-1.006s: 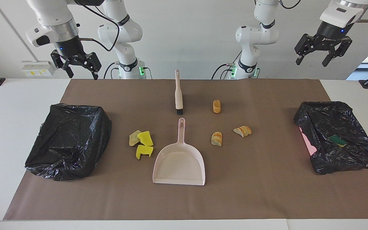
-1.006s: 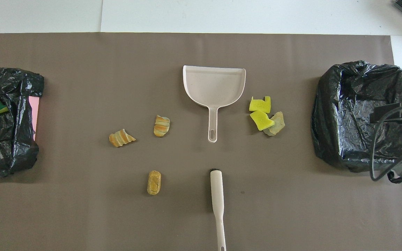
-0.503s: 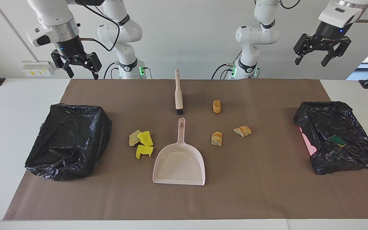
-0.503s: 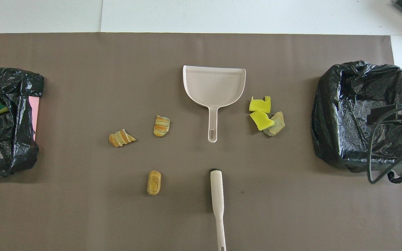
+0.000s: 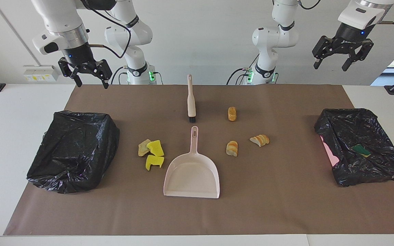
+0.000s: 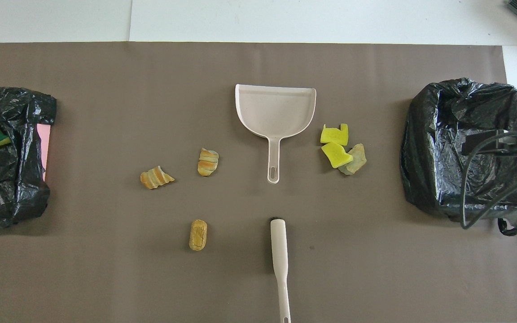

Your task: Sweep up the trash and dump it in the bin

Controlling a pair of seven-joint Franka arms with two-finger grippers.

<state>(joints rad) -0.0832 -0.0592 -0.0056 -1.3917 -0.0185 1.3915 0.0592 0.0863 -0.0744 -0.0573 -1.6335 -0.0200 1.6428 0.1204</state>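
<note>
Both claws raised, fingers spread, gripping nothing: left claw [image 5: 331, 64] and right claw [image 5: 90, 80] each over their own worktop end. Nearest the robots: pale handled brush [image 5: 191, 100], one tan-orange bread chunk [image 5: 232, 113] beside it. Farther: two more tan-orange bread chunks [image 5: 232, 148], three yellow sponge scraps [image 5: 152, 153], flanking the pale plastic dustpan [image 5: 192, 174].

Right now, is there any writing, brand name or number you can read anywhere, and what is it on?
No text here can be read.
Left gripper: a pale mark on its black body, too small to read.
Wall box: yellow labels, too small to read.
Dustpan, brush, bins: no lettering visible.
</note>
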